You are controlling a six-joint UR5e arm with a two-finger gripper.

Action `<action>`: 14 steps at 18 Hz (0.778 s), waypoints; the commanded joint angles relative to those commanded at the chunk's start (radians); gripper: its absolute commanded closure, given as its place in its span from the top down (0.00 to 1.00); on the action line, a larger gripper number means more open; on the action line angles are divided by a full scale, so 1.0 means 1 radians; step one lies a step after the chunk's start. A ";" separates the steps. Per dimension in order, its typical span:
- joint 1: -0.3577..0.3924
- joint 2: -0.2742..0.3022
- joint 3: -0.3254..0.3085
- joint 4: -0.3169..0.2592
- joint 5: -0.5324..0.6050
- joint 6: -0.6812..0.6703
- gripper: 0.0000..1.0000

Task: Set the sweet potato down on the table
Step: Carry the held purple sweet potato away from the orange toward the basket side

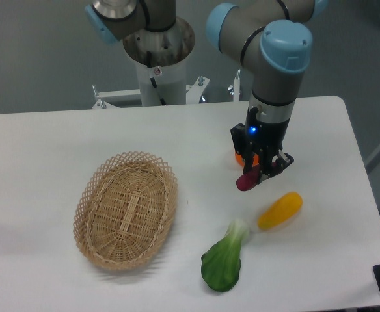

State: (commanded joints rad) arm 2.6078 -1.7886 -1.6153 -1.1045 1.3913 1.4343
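The gripper [263, 170] is covering the sweet potato's [246, 182] upper end and most of the orange fruit [239, 157].

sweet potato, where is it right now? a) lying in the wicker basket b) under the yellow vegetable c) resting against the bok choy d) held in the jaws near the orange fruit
d: the sweet potato sits gripped at the gripper, beside the orange fruit, while the wicker basket holds nothing.
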 joint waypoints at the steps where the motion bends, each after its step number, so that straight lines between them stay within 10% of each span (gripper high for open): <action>1: 0.000 0.000 -0.006 0.002 -0.002 -0.002 0.26; 9: -0.015 0.005 -0.066 0.041 0.000 -0.057 0.26; 14: -0.069 0.005 -0.175 0.191 0.002 -0.144 0.26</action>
State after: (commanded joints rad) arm 2.5388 -1.7840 -1.7899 -0.9130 1.3929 1.2902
